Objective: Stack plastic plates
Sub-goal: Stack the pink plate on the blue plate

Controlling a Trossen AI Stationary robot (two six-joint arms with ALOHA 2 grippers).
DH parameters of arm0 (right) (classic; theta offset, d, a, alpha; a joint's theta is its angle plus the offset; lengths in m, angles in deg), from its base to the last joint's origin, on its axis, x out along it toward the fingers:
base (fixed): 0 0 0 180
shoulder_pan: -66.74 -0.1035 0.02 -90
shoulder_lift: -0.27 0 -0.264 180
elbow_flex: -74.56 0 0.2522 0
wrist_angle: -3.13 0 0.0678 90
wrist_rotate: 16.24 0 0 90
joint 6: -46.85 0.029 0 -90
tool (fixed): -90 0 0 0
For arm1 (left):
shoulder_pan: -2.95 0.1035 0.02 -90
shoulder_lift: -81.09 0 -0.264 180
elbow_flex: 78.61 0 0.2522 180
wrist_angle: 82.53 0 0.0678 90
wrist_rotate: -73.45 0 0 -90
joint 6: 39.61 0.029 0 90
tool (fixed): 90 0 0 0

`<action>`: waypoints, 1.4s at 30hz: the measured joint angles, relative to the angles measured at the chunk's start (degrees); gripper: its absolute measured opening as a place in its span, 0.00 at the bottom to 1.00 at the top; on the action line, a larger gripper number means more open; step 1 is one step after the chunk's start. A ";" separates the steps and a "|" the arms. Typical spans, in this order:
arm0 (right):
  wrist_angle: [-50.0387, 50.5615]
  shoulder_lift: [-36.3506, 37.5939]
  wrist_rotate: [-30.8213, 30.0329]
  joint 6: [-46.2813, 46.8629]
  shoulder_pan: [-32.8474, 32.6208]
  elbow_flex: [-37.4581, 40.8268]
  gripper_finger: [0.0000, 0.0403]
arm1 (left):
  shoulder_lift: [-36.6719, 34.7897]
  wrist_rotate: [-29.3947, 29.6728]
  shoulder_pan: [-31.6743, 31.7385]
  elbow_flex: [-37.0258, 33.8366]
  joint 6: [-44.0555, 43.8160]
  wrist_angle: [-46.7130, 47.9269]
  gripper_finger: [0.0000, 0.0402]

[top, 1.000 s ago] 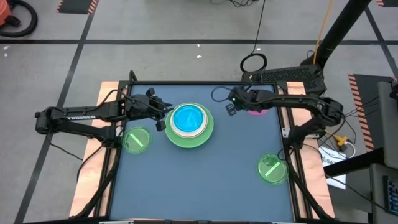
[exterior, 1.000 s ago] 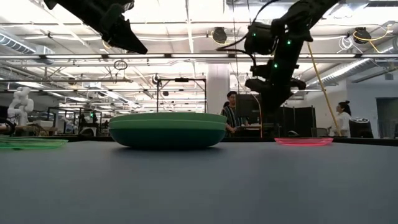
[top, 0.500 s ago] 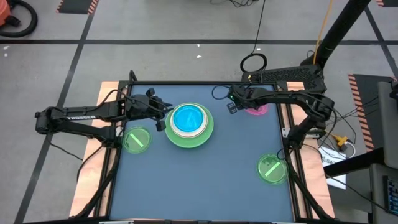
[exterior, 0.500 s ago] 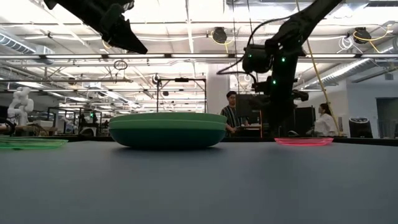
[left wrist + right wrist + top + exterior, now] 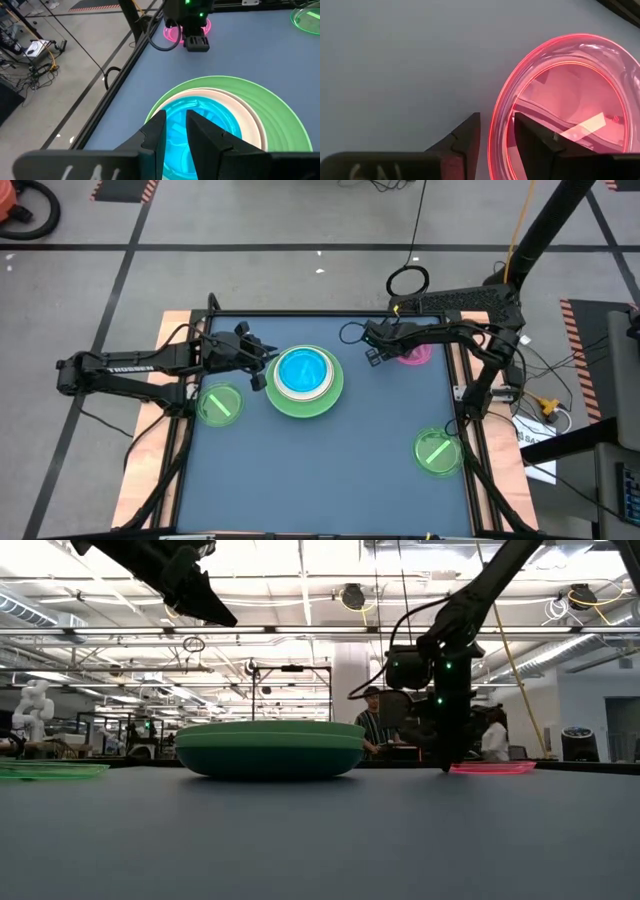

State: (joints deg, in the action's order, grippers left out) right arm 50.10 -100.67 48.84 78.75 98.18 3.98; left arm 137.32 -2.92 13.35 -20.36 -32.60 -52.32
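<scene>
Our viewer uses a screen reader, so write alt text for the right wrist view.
The right gripper has its two dark fingers open astride the rim of a translucent pink plate, one outside it and one inside. The plate lies on the blue-grey table.

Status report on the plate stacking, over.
Right end effector open, straddling pink plate rim. Left end effector empty, above stack. Two green plates loose. Nothing in the way.
</scene>
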 joint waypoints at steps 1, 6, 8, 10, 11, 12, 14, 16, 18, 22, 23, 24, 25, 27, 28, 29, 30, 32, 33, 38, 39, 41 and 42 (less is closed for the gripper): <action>-0.14 -0.13 -0.47 -0.01 0.00 -0.06 0.28 | 0.00 -0.02 -0.01 0.00 0.00 0.01 0.20; -0.20 -0.14 -0.60 -0.02 0.00 -0.04 0.24 | 0.00 0.00 0.00 0.00 0.00 0.01 0.20; -0.21 -0.14 -0.51 -0.04 0.00 -0.04 0.20 | 0.00 -0.01 0.00 -0.01 0.00 0.01 0.20; -0.26 -0.15 -0.37 -0.07 0.00 -0.04 0.15 | 0.00 -0.02 0.01 -0.02 0.00 0.01 0.20; -0.28 -0.16 -0.33 -0.07 -0.01 -0.04 0.13 | 0.00 -0.02 0.01 0.00 0.00 0.01 0.20; -0.27 -0.16 -0.38 -0.14 -0.05 -0.02 0.10 | 0.00 -0.02 0.01 0.00 0.00 0.01 0.20; -0.22 -0.20 -0.42 -0.75 -0.04 -0.02 0.06 | 0.00 -0.02 0.01 -0.01 0.01 0.01 0.20; -0.13 -0.20 -0.42 -1.23 -0.08 0.00 0.02 | 0.00 0.00 0.01 0.00 0.02 0.01 0.20; 0.07 0.15 -0.39 -1.70 -0.38 0.04 0.01 | 0.00 -0.02 -0.01 0.00 0.02 0.01 0.20; 0.25 2.19 -0.42 -2.89 -1.86 0.11 0.02 | 0.00 -0.01 0.01 -0.02 0.02 0.01 0.20; 0.12 3.04 -0.43 -3.02 -2.36 0.11 0.02 | 0.00 -0.02 0.00 -0.02 0.02 0.00 0.20; -0.04 3.87 -0.43 -3.46 -2.92 0.11 0.01 | 0.01 -0.02 0.01 -0.02 0.02 -0.01 0.20; -0.25 4.73 -0.42 -4.26 -3.60 0.11 0.01 | 0.02 -0.02 0.01 -0.02 0.02 -0.01 0.20; -1.06 6.66 -0.53 -6.11 -5.35 0.11 0.01 | 0.00 -0.02 0.01 -0.02 0.02 -0.01 0.20; -1.96 7.64 -0.54 -7.33 -6.43 0.11 0.01 | 0.00 0.00 0.01 -0.02 0.02 -0.01 0.20; -3.45 8.59 -0.53 -8.55 -7.61 0.09 0.01 | 0.02 -0.01 0.00 -0.01 0.04 -0.01 0.20; -4.91 9.43 -0.51 -9.81 -8.89 0.09 0.01 | 0.02 -0.02 0.00 -0.02 0.18 -0.01 0.20; -8.42 11.10 -0.47 -12.36 -11.43 0.09 0.01 | 0.00 -0.02 0.01 -0.02 0.39 -0.03 0.20; -10.68 11.70 -0.46 -13.73 -12.73 0.09 0.01 | 0.02 -0.01 0.00 -0.02 0.39 -0.03 0.20; -22.89 12.55 3.54 -22.67 -18.60 0.07 0.00 | 0.02 -0.01 0.01 -0.02 0.37 -0.03 0.20; -24.87 12.52 5.35 -24.69 -19.67 0.07 0.00 | 0.02 0.00 0.00 -0.02 0.37 -0.03 0.20; -28.42 12.52 8.72 -28.32 -21.76 0.07 0.00 | 0.02 -0.02 0.01 -0.02 0.37 -0.03 0.20; -29.76 12.52 9.98 -30.16 -22.84 0.07 0.00 | 0.02 -0.02 0.01 -0.02 0.37 -0.03 0.20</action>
State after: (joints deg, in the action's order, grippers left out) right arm 20.34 -88.15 58.82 48.59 75.34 4.05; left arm 137.34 -2.94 13.36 -20.38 -32.23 -52.35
